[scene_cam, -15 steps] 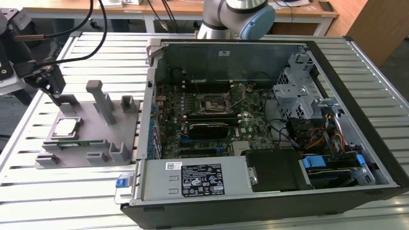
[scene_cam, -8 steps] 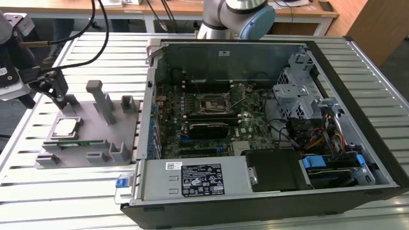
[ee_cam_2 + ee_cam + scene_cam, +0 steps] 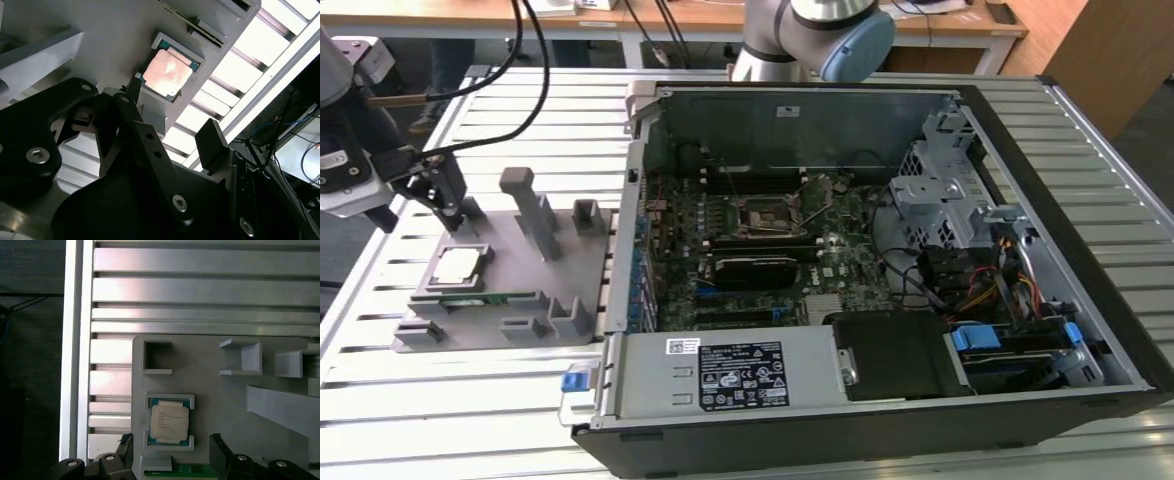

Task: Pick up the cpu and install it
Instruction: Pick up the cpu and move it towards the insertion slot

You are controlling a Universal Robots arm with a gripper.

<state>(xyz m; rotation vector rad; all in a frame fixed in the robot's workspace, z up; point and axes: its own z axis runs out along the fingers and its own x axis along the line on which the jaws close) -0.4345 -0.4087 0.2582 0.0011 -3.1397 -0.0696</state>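
One cpu [image 3: 170, 421] lies flat in its pocket on the fixture [image 3: 215, 365], with nothing touching it. The gripper [image 3: 172, 446] hovers over the fixture just beside that pocket. Its two fingers [image 3: 218, 445] are spread wide with nothing between them, and their bases are cut off in the first wrist view. One green stick [image 3: 487, 298] lies on the fixture next to the cpu, sunk in a slot. One open case [image 3: 854, 400] stands beside the fixture, and the socket [image 3: 761, 215] inside it is plain to see.

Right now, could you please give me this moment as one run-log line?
gripper: open, empty, close to cpu | cpu: lying in grey fixture pocket, not gripped | install: not yet done
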